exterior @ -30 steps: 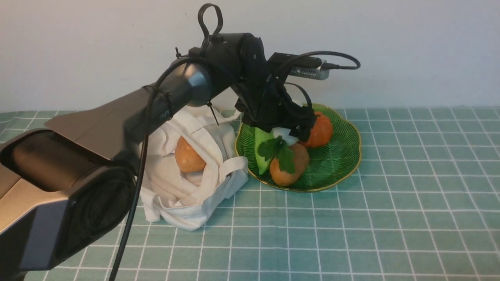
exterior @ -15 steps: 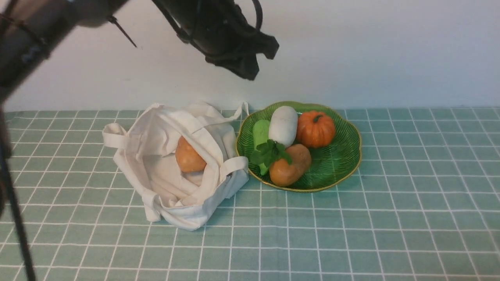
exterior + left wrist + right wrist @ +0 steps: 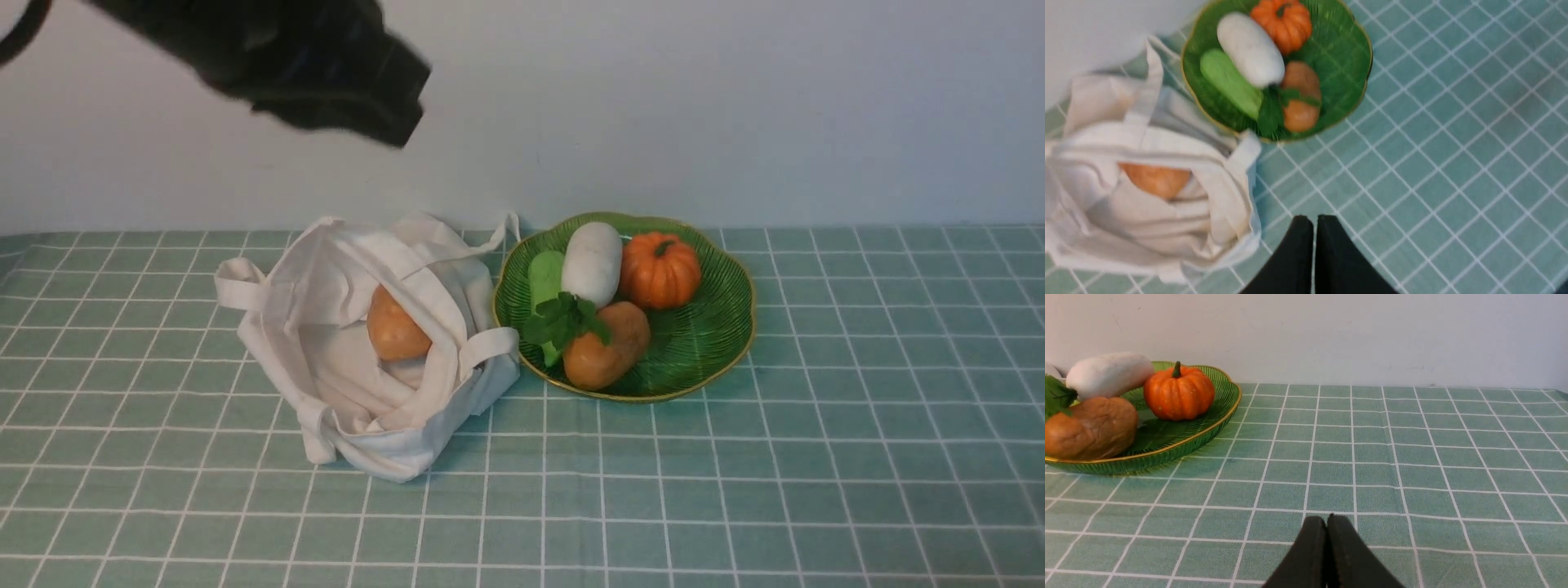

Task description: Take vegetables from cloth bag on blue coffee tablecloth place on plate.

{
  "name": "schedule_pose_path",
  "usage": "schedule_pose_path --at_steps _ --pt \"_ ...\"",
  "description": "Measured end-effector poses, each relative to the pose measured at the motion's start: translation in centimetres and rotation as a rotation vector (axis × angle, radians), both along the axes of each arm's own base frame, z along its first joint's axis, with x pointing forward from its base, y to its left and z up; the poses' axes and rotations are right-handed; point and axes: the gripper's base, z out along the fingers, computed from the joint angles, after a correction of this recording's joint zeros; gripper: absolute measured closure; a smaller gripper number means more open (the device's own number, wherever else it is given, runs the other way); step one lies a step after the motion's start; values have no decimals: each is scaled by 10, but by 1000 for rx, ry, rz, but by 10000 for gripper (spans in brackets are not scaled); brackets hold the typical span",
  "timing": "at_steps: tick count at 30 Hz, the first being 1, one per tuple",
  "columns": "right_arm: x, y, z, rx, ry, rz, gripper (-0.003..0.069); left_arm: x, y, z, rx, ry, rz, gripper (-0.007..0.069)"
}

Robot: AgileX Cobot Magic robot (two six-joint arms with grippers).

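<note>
STATE: left end effector (image 3: 1314, 228) closed, empty, raised; right end effector (image 3: 1327, 526) closed, empty | RADISH (image 3: 593, 263): on plate (image 3: 710, 327), against gourd (image 3: 545, 282) | RISK: strap (image 3: 441, 343) beside tuber (image 3: 392, 331) in cloth bag (image 3: 343, 392) may snag a reaching end effector; plate crowded, radish may roll.

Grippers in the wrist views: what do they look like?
The left gripper and right gripper are plain black, each with two smooth fingers tapering to rounded tips. No cables or markings show. In the front view the left arm is a black blur.
</note>
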Motion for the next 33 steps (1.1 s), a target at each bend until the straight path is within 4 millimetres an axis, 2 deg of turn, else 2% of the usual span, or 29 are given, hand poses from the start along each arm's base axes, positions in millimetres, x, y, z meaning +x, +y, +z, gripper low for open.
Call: schedule_pose_path --at_steps 3,4,6,7,10,14,19,23,28,33 --pt "0 0 0 0 0 0 676 -32 16 -14 -33 -13 35 629" --pt "0 0 0 0 0 0 676 -34 17 -11 -41 -30 37 629" --pt "0 0 0 0 0 0 676 -62 31 -25 -124 -93 86 629" --pt "0 0 0 0 0 0 676 -64 32 -26 -130 -100 90 629" --pt "0 0 0 0 0 0 676 -104 53 -56 -268 -232 160 629" --pt "0 0 0 0 0 0 676 -127 69 -91 -371 -375 216 629" --pt "0 0 0 0 0 0 676 -145 82 -124 -444 -495 255 629" --pt "0 0 0 0 0 0 676 -151 86 -146 -436 -480 261 629" --pt "0 0 0 0 0 0 676 -150 85 -162 -413 -446 266 629" --pt "0 0 0 0 0 0 676 -150 86 -164 -392 -459 262 629"
